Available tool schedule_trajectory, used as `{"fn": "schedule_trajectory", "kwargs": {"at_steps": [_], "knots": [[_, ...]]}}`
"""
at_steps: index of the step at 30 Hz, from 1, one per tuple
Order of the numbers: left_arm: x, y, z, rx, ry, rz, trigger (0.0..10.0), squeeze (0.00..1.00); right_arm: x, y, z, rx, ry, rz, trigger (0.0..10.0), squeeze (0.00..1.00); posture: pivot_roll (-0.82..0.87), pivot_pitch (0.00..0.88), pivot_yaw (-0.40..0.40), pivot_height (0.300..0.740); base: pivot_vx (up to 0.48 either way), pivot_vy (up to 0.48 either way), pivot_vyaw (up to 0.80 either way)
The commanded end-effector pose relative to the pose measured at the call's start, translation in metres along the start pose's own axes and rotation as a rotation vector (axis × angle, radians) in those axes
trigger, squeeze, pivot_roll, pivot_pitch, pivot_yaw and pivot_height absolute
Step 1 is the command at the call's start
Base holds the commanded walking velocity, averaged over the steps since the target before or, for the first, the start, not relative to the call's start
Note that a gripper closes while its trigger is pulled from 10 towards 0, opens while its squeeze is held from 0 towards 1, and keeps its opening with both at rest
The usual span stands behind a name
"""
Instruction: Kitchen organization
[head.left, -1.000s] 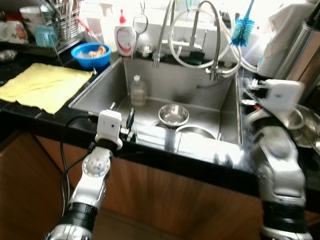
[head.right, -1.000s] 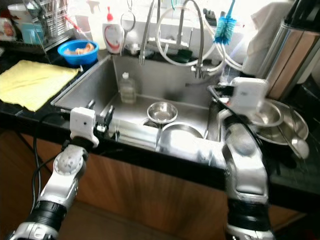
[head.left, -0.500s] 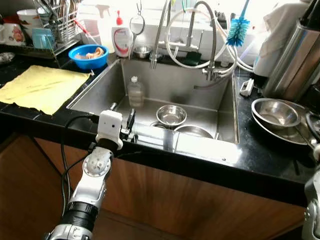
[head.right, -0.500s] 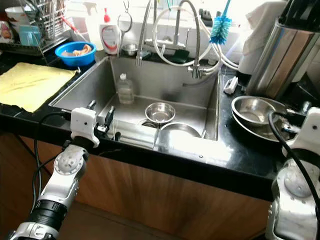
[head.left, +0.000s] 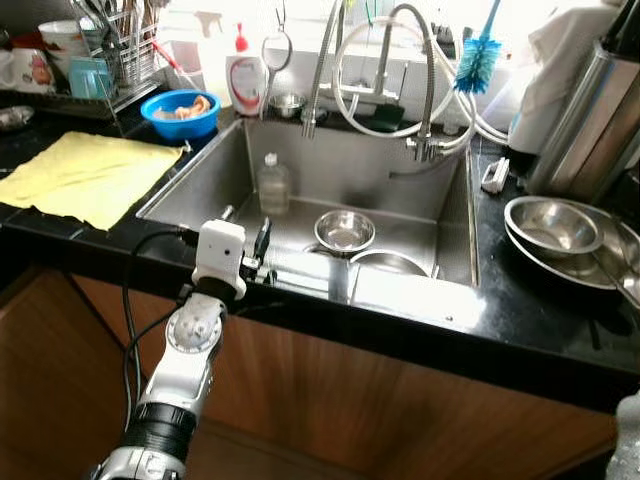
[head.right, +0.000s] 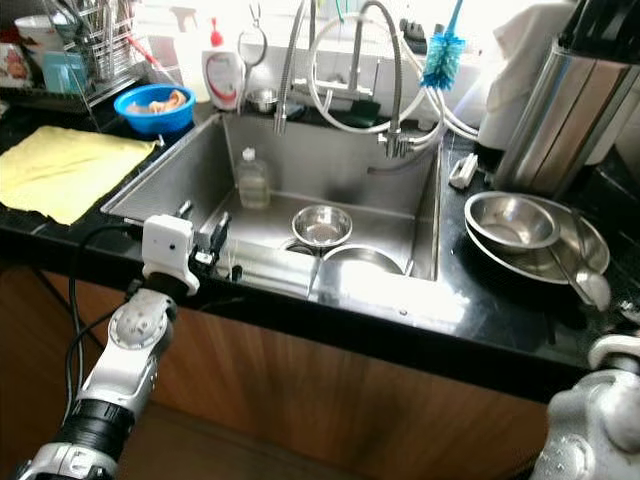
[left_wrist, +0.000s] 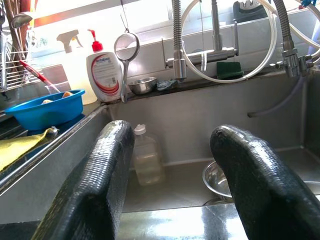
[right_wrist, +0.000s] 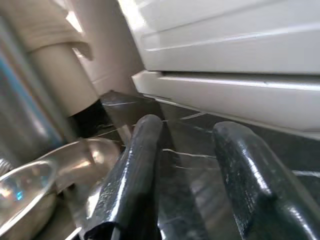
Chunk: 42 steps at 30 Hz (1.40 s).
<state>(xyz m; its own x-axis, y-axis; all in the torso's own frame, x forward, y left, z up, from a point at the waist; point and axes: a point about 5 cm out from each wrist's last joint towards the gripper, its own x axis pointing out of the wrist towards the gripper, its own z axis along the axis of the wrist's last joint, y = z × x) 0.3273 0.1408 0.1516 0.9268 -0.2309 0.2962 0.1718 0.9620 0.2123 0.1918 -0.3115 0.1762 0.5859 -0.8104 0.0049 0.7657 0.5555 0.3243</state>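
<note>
Hovering at the near rim of the sink (head.left: 190, 190), lower left of centre in the head views, our left gripper (head.left: 260, 245) has its two black fingers spread apart with nothing between them. The left wrist view looks between those fingers (left_wrist: 95, 185) into the steel basin. Inside the basin a small steel bowl (head.left: 345, 230) sits upright near the centre of the frame, shiny and round, with a larger steel pan (head.left: 390, 264) touching it on the nearer side. A clear plastic bottle (head.left: 273, 184) stands upright against the basin's back wall, to the left. Above it a white soap bottle (head.left: 245, 82) with a red cap stands on the ledge beside a blue bowl (head.left: 180, 110), and a yellow cloth (head.left: 85, 175) lies flat on the black counter at the left edge. At the right of the frame, stacked steel bowls (head.right: 530, 232) with a ladle (head.right: 585, 280) rest on the counter beside a tall steel canister (head.right: 565, 110). Our right gripper (right_wrist: 185, 165) hangs low over the counter's right part, its fingers released and apart, holding nothing, over a dark surface beside a shiny steel rim.
</note>
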Motion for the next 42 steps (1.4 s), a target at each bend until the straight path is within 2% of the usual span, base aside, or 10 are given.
{"fn": "schedule_trajectory", "kwargs": {"at_steps": [1, 12, 13, 14, 18, 19, 20, 24, 31, 42], "knots": [[0.002, 0.001, 0.001, 0.017, -0.003, -0.007, 10.0, 0.0, 0.004, -0.003, -0.001, 0.038, 0.025, -0.009, 10.0, 0.0, -0.01, 0.0, -0.016, 0.74, 0.0, 0.0, 0.0], [0.003, 0.0, 0.001, 0.015, -0.006, -0.005, 10.0, 0.0, 0.018, -0.001, 0.012, 0.114, 0.084, 0.189, 10.0, 0.0, -0.02, 0.0, -0.018, 0.74, 0.0, 0.0, 0.0], [0.003, 0.0, 0.001, 0.014, -0.006, -0.005, 10.0, 0.0, 0.018, 0.0, 0.013, 0.157, 0.098, 0.221, 10.0, 0.98, -0.02, 0.0, -0.019, 0.74, 0.0, 0.0, 0.0], [0.003, 0.0, 0.001, 0.013, -0.007, -0.005, 10.0, 0.0, 0.018, 0.001, 0.013, 0.178, 0.106, 0.237, 10.0, 1.0, -0.02, 0.0, -0.019, 0.74, 0.0, 0.0, 0.0], [0.002, 0.001, 0.001, 0.014, -0.004, -0.004, 10.0, 0.0, 0.018, 0.002, 0.014, 0.259, 0.15, 0.299, 10.0, 1.0, -0.02, 0.0, -0.02, 0.74, 0.0, 0.0, 0.0], [0.003, 0.001, 0.001, 0.015, -0.004, -0.003, 10.0, 0.0, 0.019, 0.002, 0.014, 0.263, 0.173, 0.327, 10.0, 0.42, -0.02, 0.0, -0.02, 0.74, 0.0, 0.0, 0.0], [0.003, 0.001, 0.001, 0.014, -0.004, -0.002, 10.0, 0.0, 0.02, 0.001, 0.014, 0.272, 0.178, 0.331, 10.0, 0.0, -0.02, 0.0, -0.022, 0.74, 0.0, 0.0, 0.0], [0.002, 0.001, 0.0, 0.014, -0.004, 0.0, 10.0, 0.0, 0.022, -0.006, 0.018, 0.321, 0.169, 0.32, 10.0, 0.0, -0.02, 0.0, -0.023, 0.74, 0.0, 0.0, 0.0], [0.003, 0.002, 0.001, 0.017, -0.008, -0.002, 10.0, 0.0, 0.021, -0.025, 0.003, 0.546, 0.227, 0.246, 10.0, 0.0, -0.02, 0.0, -0.022, 0.74, 0.0, 0.0, 0.0], [0.003, 0.003, 0.001, 0.021, -0.011, -0.002, 10.0, 0.0, 0.02, -0.027, -0.015, 0.623, 0.31, 0.228, 10.0, 0.0, -0.01, 0.0, -0.022, 0.74, 0.0, 0.0, 0.0]]}}
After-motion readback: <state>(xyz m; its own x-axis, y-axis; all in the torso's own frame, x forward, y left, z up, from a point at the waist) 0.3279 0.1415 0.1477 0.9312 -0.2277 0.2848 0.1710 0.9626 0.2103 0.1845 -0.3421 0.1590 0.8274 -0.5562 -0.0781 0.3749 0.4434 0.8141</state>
